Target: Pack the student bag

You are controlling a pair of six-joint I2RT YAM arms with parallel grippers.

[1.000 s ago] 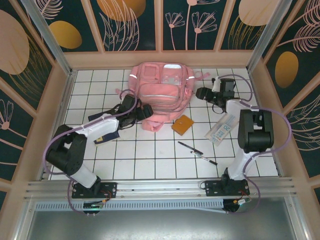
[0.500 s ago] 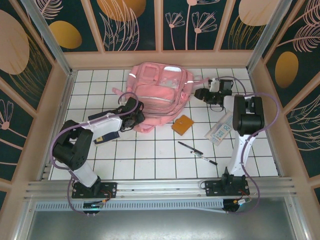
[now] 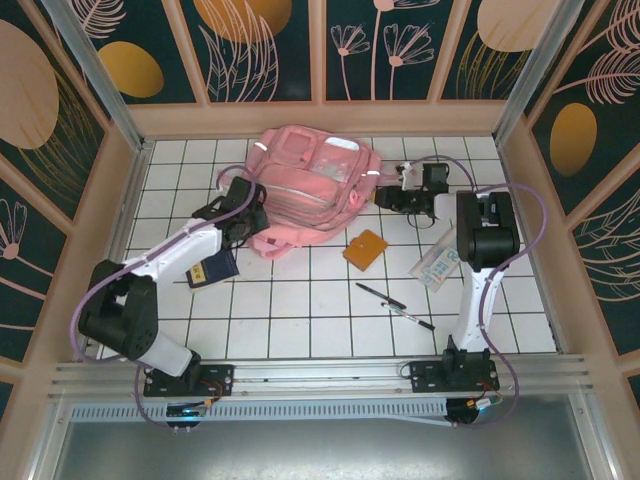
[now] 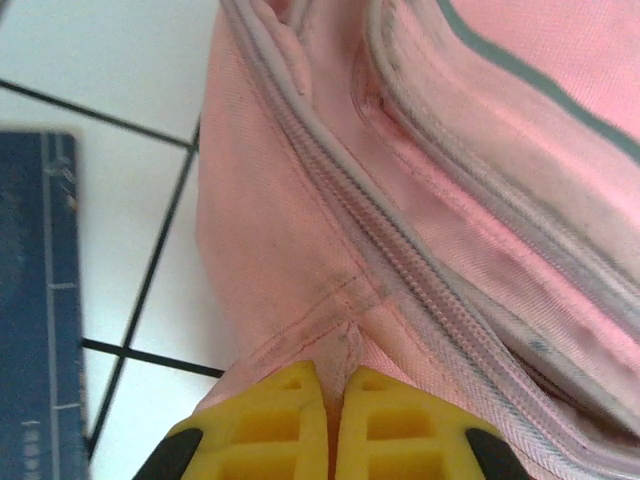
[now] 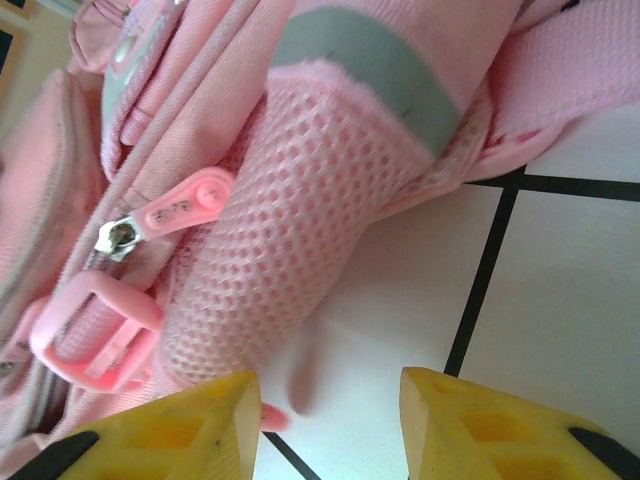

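The bag point(image 3: 310, 185) lies at the back of the surface point(image 3: 300, 320). The left end effector point(image 4: 333, 385) pinches its fabric by the zip point(image 4: 380, 250) — the right end effector point(image 5: 330, 390) stands parted beside the mesh pocket point(image 5: 290, 250), gripping nothing.

The student bag point(image 3: 308, 188), a big soft pink backpack with clear-plastic front pockets point(image 3: 335, 163) and white reflective strips point(image 3: 262, 147), lies with its front upward on the far middle of the white tiled bench point(image 3: 300, 310), turned a little askew to the tiles. Its side zip point(image 4: 400, 270) looks closed, and a pink zip puller point(image 5: 188, 208) lies beside the mesh side pocket point(image 5: 300, 260). A fold of its near edge is pinched between my left jaws.
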